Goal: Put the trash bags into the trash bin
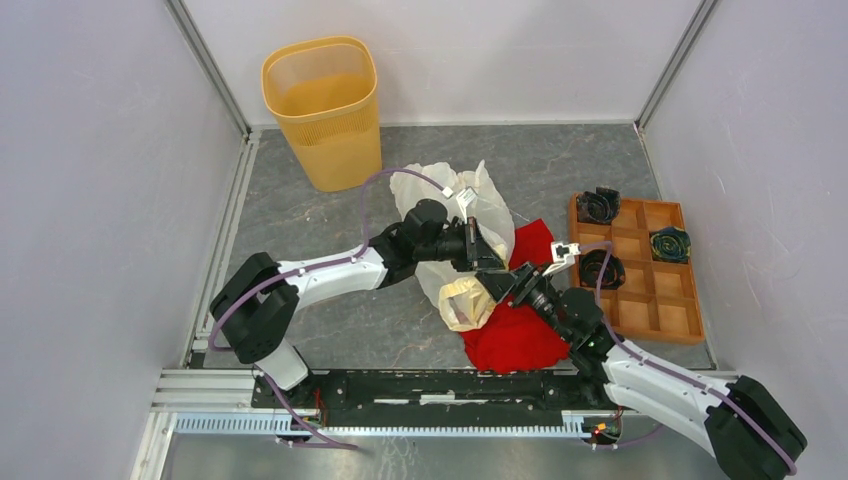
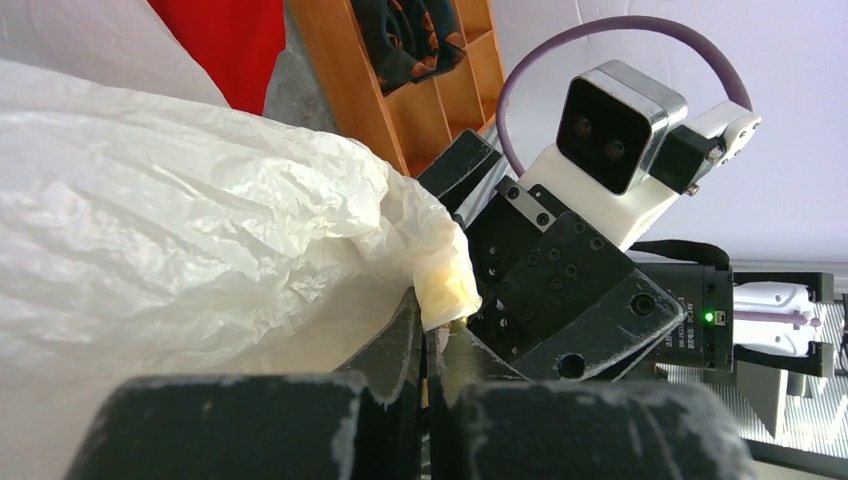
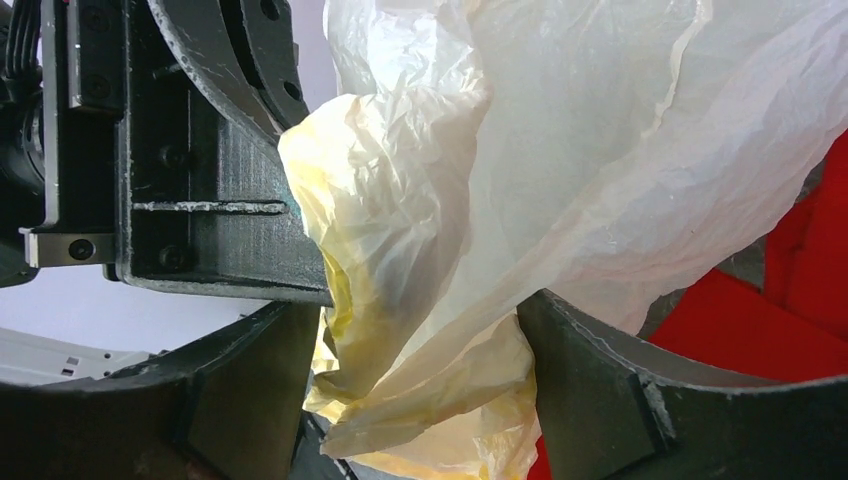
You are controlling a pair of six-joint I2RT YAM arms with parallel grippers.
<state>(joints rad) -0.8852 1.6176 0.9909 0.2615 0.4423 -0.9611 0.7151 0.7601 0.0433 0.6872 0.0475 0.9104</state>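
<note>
The trash bag is a crumpled cream-white film lying mid-table, its yellowish lower end between the two arms. My left gripper is shut on a pinch of the bag; in the left wrist view the jaws meet on a yellowish fold of the bag. My right gripper stands open right beside it, and in the right wrist view its wide fingers straddle a bunched part of the bag. The yellow-orange trash bin stands upright at the back left, apart from both grippers.
A red cloth heap lies under and to the right of the bag. A brown wooden compartment tray at the right holds dark rolled items. Grey walls close in the left, back and right sides.
</note>
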